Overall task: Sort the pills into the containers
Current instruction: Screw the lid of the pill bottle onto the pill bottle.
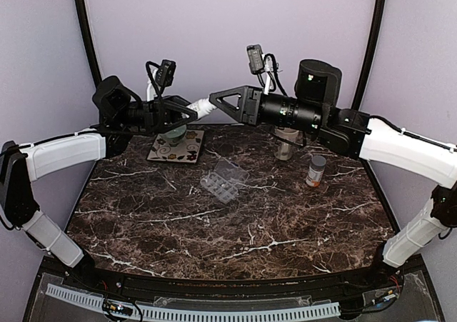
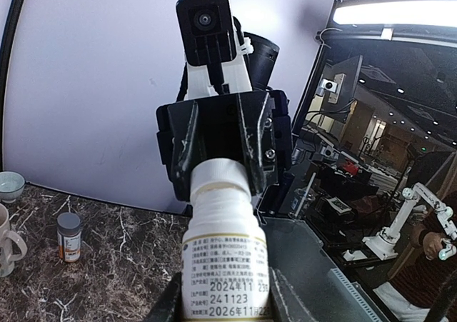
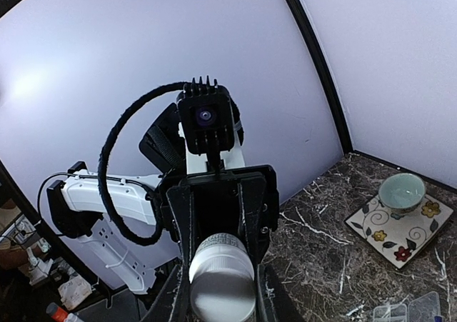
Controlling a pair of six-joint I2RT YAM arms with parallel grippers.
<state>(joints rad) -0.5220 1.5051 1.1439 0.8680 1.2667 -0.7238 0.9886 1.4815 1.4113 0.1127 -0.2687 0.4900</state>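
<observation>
The left gripper [image 2: 227,297] is closed on the labelled body of a small white bottle [image 2: 226,258], which is pinched between the two dark fingers [image 2: 170,308] at the bottom of the left wrist view. The right gripper [image 2: 221,185] is closed from the opposite side on the bottle's white cap [image 2: 221,170], so the bottle is held at both ends, roughly level in the air between the two arms. In the right wrist view the round cap end is seen head-on between that gripper's own fingers, with the left gripper behind it.

From above, the two grippers are seen meeting nose to nose over the far part of the dark marble table [image 1: 214,229]. The pill organizer [image 1: 223,180] is set on the table near its middle, apart from both grippers and untouched, with its clear lid swung open; what its cells hold cannot be made out.

A floral tile [image 1: 187,153] lies at the far left, under the left gripper, and a pale green bowl [image 1: 173,134] is set on it. A beige mug [image 1: 287,146] is partly hidden beneath the right arm. An orange pill bottle [image 1: 315,170] stands upright to the right of the organizer, well apart from it.
</observation>
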